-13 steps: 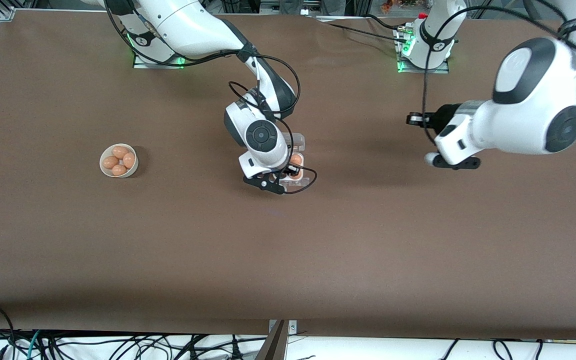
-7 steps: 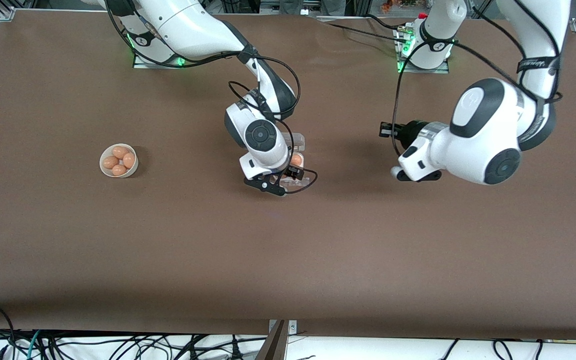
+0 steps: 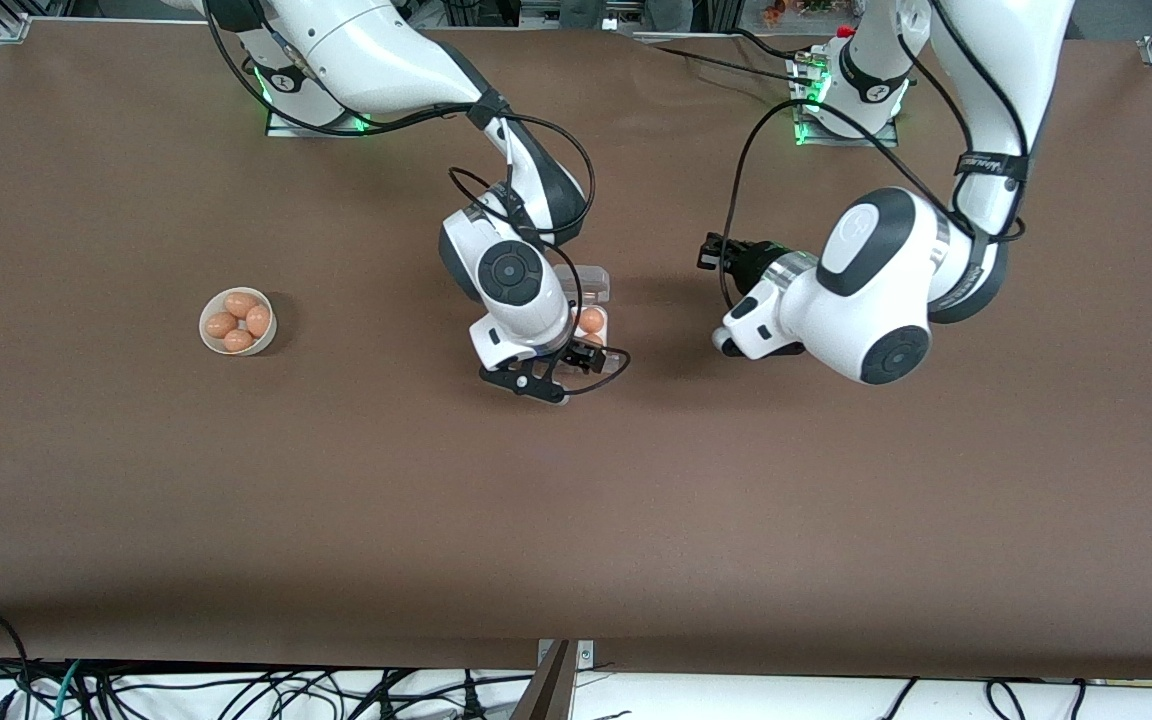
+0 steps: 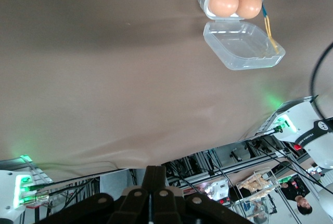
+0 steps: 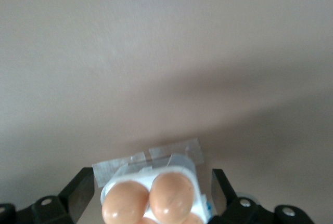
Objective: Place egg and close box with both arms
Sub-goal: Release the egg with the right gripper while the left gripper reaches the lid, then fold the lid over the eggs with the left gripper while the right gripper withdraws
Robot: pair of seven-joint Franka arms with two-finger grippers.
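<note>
The egg box [image 3: 588, 318] sits near the middle of the table [image 3: 576, 500], its clear lid [image 4: 243, 44] swung open and lying flat on the table on the side toward the robot bases, at about 12 o'clock from the cells. Brown eggs [image 4: 225, 1] fill the cells that show; in the left wrist view two are whole and two more are cut off by the frame edge. The right gripper [image 5: 151, 195] hangs low over the box with its fingers [image 5: 80, 193] spread wide, one on each side of the box, gripping nothing. The right arm [image 3: 376, 50] reaches in from its base and hides part of the box in the front view. The left gripper [image 3: 716, 255] is in the air over bare table at about 3 o'clock from the box, toward the left arm's end and well apart from it; its fingers [image 4: 154, 182] look pressed together and hold nothing. A white bowl [image 3: 238, 321] with four brown eggs in it stands toward the right arm's end of the table, at about 9 o'clock from the box and well apart from it.
</note>
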